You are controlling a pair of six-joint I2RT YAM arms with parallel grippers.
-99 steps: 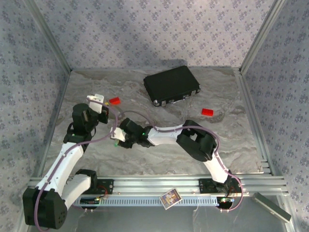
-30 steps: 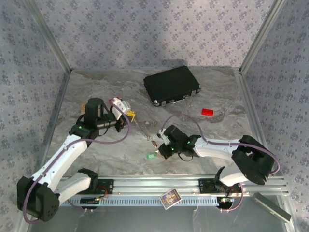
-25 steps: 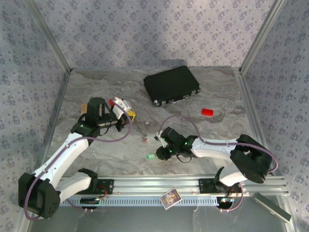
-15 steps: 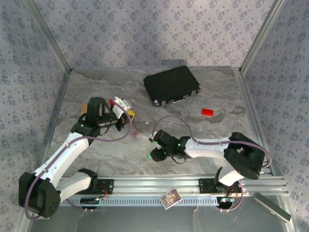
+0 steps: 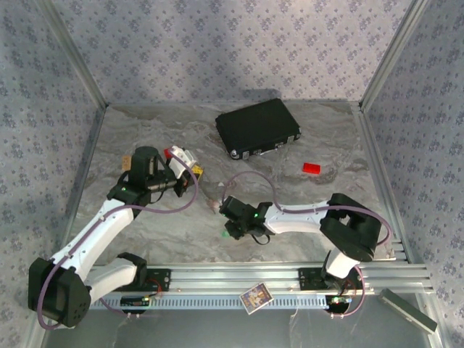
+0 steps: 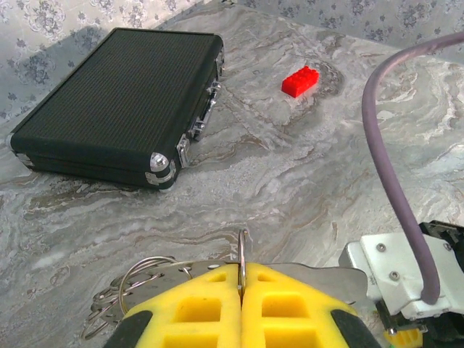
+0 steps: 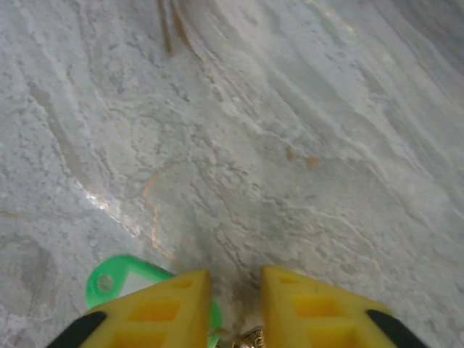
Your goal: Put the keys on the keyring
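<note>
My left gripper (image 5: 197, 172) hovers over the table's left middle, shut on the keyring (image 6: 241, 252). The ring is a thin metal loop standing upright between the yellow pads, with more wire loops (image 6: 138, 279) hanging to their left. The green key (image 7: 109, 279) lies flat on the marble. My right gripper (image 7: 235, 304) is low over it and open, its left finger (image 7: 156, 308) covering part of the tag. A brassy bit of the key (image 7: 250, 337) shows deep between the fingers. From above, the green tag (image 5: 226, 234) peeks out beside the right gripper (image 5: 232, 226).
A black case (image 5: 258, 127) lies at the back centre, and appears again (image 6: 116, 109) in the left wrist view. One red brick (image 5: 311, 168) sits right of it, another (image 5: 172, 151) behind the left gripper. The right arm's purple cable (image 5: 250, 177) arcs between the grippers. Metal rails edge the table.
My right gripper has slid right along the table and now stands over the green key, and its jaws have widened and then narrowed. The left gripper has moved right with the ring.
</note>
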